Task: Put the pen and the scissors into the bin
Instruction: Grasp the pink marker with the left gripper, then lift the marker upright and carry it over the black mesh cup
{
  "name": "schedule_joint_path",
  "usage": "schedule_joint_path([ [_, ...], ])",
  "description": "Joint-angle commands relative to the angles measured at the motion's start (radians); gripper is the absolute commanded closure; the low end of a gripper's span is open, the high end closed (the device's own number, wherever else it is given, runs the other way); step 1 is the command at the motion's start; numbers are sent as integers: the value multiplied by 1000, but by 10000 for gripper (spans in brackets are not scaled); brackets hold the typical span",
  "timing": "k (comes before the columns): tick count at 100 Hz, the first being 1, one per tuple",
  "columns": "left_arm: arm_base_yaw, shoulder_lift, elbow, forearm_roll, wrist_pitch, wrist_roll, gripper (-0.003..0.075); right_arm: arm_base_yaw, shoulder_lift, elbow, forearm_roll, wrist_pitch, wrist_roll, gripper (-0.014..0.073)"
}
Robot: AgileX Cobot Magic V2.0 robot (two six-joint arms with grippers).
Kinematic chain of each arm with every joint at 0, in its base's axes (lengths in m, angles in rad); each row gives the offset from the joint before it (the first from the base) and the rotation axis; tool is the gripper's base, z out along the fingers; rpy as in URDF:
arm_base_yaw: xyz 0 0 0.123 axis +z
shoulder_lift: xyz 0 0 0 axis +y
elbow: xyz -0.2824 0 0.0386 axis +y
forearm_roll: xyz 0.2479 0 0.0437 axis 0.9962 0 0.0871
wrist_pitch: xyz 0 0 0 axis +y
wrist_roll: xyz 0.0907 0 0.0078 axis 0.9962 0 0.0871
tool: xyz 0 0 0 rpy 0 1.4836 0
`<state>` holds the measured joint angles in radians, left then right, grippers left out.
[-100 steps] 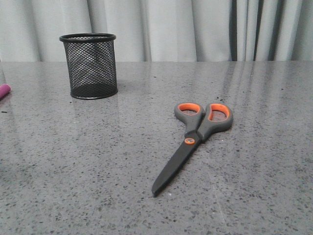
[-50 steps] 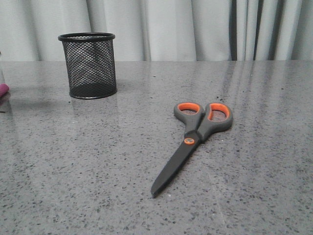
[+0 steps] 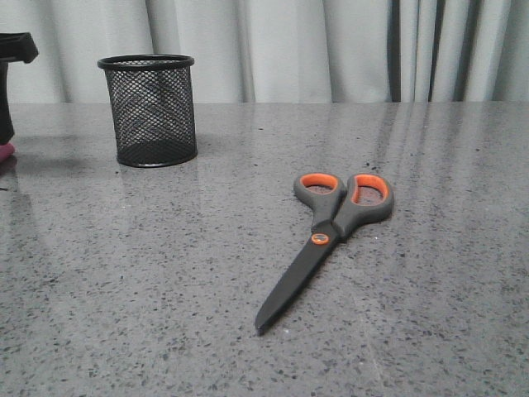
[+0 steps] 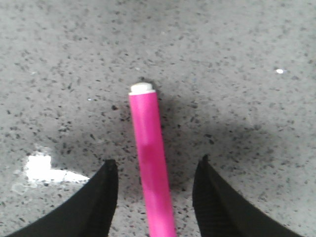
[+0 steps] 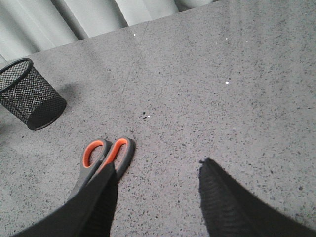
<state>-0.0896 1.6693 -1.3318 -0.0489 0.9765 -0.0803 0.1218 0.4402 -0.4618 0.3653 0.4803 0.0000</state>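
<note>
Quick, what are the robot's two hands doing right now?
Left gripper: open, fingers straddling the pink pen, not gripping.
Right gripper: open, empty.

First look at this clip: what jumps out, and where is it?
The scissors lie flat near the middle of the grey table, orange-lined handles away from the camera. The black mesh bin stands upright at the far left. In the left wrist view, the pink pen lies between the open left hand's fingers.

A staged test room, office-like: a speckled grey stone table point(image 3: 165, 273) backed at 12 o'clock by pale grey curtains point(image 3: 289, 50), carrying only desk stationery, a mesh bin point(image 3: 149, 110) and scissors point(image 3: 326, 240).
</note>
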Motion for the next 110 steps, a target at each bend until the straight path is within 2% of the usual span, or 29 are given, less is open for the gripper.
schedule_joint_path([
  [1, 3, -32, -32, -1, -33, -13, 394, 2, 12, -37, 0, -88, -15, 253],
  [39, 3, 34, -30, -8, -16, -13, 412, 2, 12, -37, 31, -77, -15, 253],
  [46, 3, 38, -30, -8, -11, -5, 484, 2, 12, -37, 45, -73, -15, 253],
  [51, 3, 38, -30, -18, -11, 14, 587, 2, 12, -37, 51, -71, -15, 253],
  [56, 3, 38, -30, -50, -14, 45, 735, 2, 12, -37, 50, -64, -15, 253],
  [66, 3, 33, -30, -148, -42, 113, 738, 2, 12, -37, 50, -54, -15, 253],
  [75, 1, -7, -30, -266, -146, 181, 739, 2, 12, -37, 50, -47, -15, 253],
  [82, -8, -66, -30, -399, -273, 283, 739, 2, 12, -37, 50, -45, -15, 253],
  [89, -23, -133, -30, -586, -403, 452, 739, 2, 12, -37, 50, -45, -15, 253],
  [100, -60, -215, -30, -990, -524, 849, 738, 2, 12, -37, 50, -52, -15, 253],
  [110, -105, -229, -30, -1335, -515, 1227, 738, 2, 14, -37, 50, -84, -15, 253],
])
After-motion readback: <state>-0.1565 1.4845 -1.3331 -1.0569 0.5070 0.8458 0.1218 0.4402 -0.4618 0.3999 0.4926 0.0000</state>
